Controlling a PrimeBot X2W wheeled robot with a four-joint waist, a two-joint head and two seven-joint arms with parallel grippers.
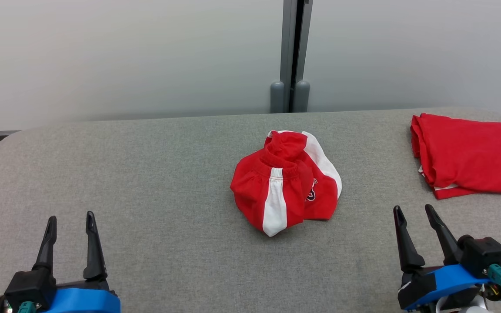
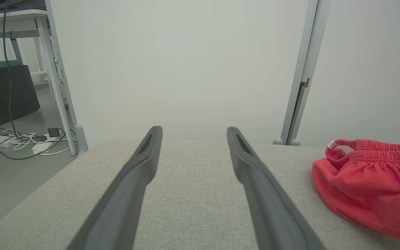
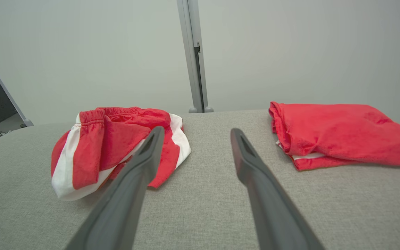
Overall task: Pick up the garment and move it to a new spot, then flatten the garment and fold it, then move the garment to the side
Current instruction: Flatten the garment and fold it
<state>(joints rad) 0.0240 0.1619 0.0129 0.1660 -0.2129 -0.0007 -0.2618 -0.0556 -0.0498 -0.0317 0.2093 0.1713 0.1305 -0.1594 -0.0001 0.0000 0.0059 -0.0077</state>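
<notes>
A crumpled red garment [image 1: 286, 184] with white side stripes and an elastic waistband lies bunched in the middle of the grey table [image 1: 155, 174]. The left wrist view catches it at the right edge [image 2: 366, 184], and the right wrist view has it at the left [image 3: 116, 142]. My left gripper [image 1: 71, 219] hovers at the near left, open and holding nothing, well away from the garment. My right gripper [image 1: 412, 210] stands open at the near right, also apart from it. Both wrist views look out between spread fingers, left gripper [image 2: 193, 132] and right gripper [image 3: 196, 132].
A folded red cloth [image 1: 472, 152] lies at the table's far right, also in the right wrist view [image 3: 339, 133]. A grey post [image 1: 293, 56] splits the pale wall behind. Off the left end stand a desk leg [image 2: 59, 86], a dark box [image 2: 7, 92] and floor cables [image 2: 23, 142].
</notes>
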